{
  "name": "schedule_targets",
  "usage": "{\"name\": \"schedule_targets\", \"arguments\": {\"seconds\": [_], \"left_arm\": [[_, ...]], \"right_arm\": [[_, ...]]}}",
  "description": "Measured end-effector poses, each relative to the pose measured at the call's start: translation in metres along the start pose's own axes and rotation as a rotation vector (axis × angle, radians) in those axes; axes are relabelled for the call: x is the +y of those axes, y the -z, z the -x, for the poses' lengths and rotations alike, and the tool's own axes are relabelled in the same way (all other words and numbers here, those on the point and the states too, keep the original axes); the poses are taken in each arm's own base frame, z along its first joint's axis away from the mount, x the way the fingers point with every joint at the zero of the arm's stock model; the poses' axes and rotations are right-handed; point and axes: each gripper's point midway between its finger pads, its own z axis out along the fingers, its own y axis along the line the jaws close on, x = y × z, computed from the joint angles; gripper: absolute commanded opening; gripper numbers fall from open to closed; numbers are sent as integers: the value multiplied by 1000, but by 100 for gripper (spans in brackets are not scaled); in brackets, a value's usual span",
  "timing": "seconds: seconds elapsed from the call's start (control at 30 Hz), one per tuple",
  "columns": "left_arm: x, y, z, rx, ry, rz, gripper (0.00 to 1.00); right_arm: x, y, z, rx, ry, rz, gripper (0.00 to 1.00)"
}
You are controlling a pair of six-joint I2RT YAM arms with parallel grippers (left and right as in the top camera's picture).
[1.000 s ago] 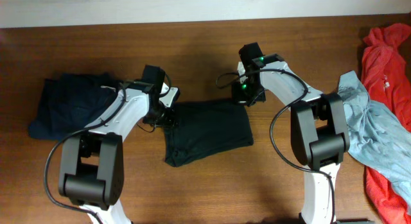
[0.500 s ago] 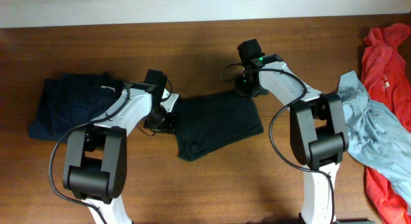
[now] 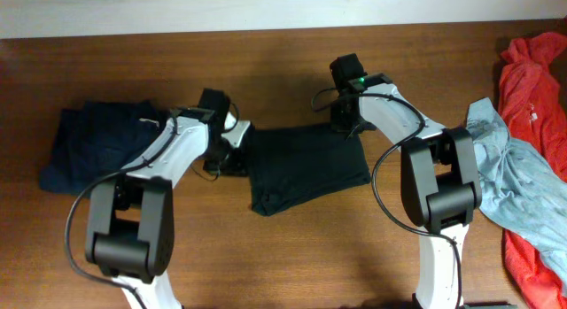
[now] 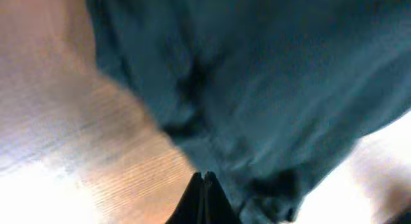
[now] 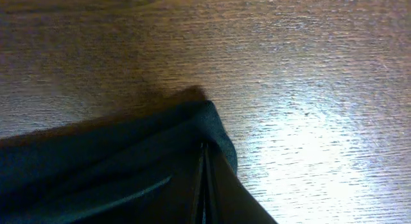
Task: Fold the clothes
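Left gripper (image 3: 232, 158) is pinching left edge of folded black-navy T-shirt (image 3: 306, 167); right gripper (image 3: 347, 123) is pinching its top right corner. Shirt is lying on table (image 3: 283, 61) between my arms. Dark navy shirt (image 3: 89, 145) is sitting far left; orange-red garment (image 3: 532, 79) and pale blue-grey garment (image 3: 518, 181) are lying heaped at right edge.
Left wrist: blurred; jaws are pressing together at cloth edge.
Right wrist: jaws are clamping closed on folded corner.
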Motion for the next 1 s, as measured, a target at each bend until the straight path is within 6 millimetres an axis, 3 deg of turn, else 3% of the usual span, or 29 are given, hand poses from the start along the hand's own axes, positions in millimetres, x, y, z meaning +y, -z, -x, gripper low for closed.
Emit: {"name": "schedule_targets", "arguments": {"seconds": [0.13, 0.33, 0.6, 0.73, 0.87, 1.0], "left_arm": [[-16, 14, 24, -107, -62, -20, 1], [-38, 8, 38, -158, -139, -33, 1], [-42, -44, 10, 13, -131, -49, 1], [-38, -44, 4, 42, -109, -33, 1], [-31, -41, -7, 92, -87, 11, 1], [-27, -40, -11, 109, -79, 38, 1]], "right_arm": [[0, 0, -1, 5, 0, -2, 4], [0, 0, -2, 11, -3, 8, 4], [0, 0, -1, 11, -7, 18, 4], [1, -1, 5, -10, -12, 30, 4], [1, -4, 26, -86, -36, 62, 4], [-12, -8, 38, -114, -76, 72, 4]]}}
